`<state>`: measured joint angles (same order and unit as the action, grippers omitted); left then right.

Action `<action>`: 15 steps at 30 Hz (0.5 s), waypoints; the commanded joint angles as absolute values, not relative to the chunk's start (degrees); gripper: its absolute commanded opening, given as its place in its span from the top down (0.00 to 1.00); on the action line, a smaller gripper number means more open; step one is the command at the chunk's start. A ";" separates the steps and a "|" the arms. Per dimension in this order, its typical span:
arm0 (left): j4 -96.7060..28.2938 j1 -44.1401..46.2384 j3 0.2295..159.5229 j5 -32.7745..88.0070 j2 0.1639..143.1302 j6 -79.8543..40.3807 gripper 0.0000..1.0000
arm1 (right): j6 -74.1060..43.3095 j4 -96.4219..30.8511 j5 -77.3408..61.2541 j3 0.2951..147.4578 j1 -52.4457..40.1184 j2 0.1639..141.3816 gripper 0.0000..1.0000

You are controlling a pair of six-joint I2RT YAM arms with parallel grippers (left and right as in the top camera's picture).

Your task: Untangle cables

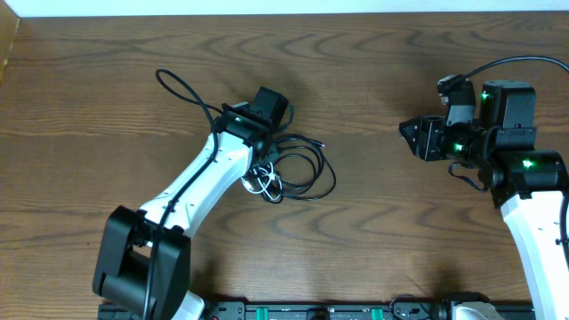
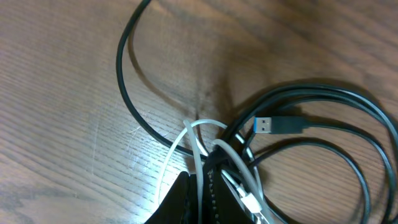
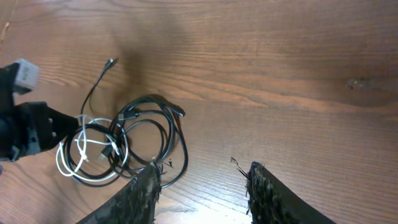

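Observation:
The cables (image 1: 300, 171) lie tangled at mid-table: several black loops and a thin white one (image 1: 264, 184). One black strand (image 1: 184, 90) trails off to the upper left. My left gripper (image 1: 267, 163) is down at the tangle's left side. In the left wrist view it (image 2: 202, 186) is shut on the white cable (image 2: 198, 143), beside black loops (image 2: 323, 143) and a blue-tipped USB plug (image 2: 273, 126). My right gripper (image 1: 407, 133) hovers far to the right, open. The right wrist view shows only bare wood between its fingers (image 3: 202, 177), with the tangle (image 3: 134, 134) ahead of them.
The wooden table (image 1: 373, 71) stretches around the tangle. My left arm (image 1: 200, 182) runs diagonally from the front-left base. The right arm (image 1: 524, 178) stands at the right edge. A rail of equipment (image 1: 320, 311) lines the front edge.

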<state>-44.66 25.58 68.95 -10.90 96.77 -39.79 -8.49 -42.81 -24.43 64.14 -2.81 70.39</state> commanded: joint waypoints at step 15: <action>-33.41 25.47 75.79 7.05 66.94 -32.58 0.92 | -7.66 -40.49 -24.56 65.36 -9.04 70.52 0.54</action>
